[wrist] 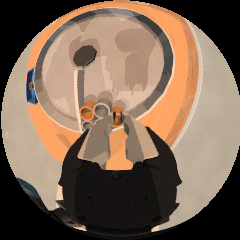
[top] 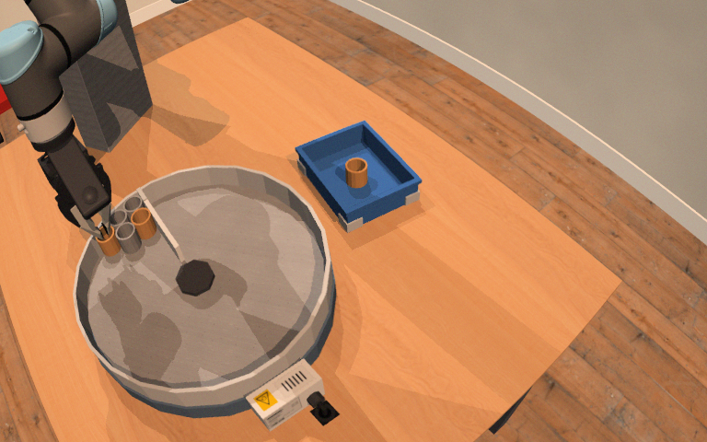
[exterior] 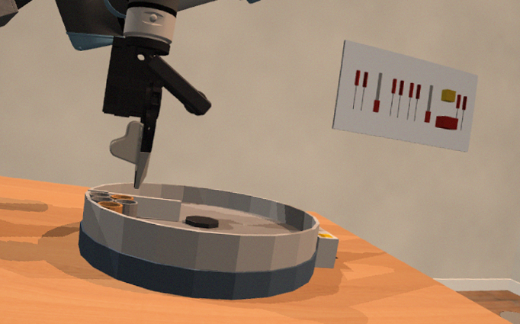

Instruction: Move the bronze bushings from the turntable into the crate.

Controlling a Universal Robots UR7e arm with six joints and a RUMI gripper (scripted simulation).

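My gripper (top: 103, 229) (exterior: 136, 186) (wrist: 117, 112) is shut and empty. Its tips are a little above the group of bushings, over or close to the outer bronze bushing (top: 110, 246) (exterior: 110, 208). A second bronze bushing (top: 145, 230) (exterior: 122, 197) stands near the divider. Three steel bushings stand among them: one (top: 129, 243) (exterior: 129, 208) between the two bronze ones, two (top: 119, 215) (top: 133, 203) nearer the rim. All stand upright on the turntable (top: 229, 343) (exterior: 202, 251) (wrist: 55, 100). Another bronze bushing (top: 356, 178) stands in the blue crate (top: 377, 207) (wrist: 29, 96).
A thin raised divider (top: 162, 224) (exterior: 157, 209) runs from the turntable's rim to its black hub (top: 194, 277) (exterior: 201, 222) (wrist: 85, 55). A raised wall rings the turntable. A control box (top: 283, 399) is on its outside. A grey pedestal (top: 107, 98) stands behind the arm.
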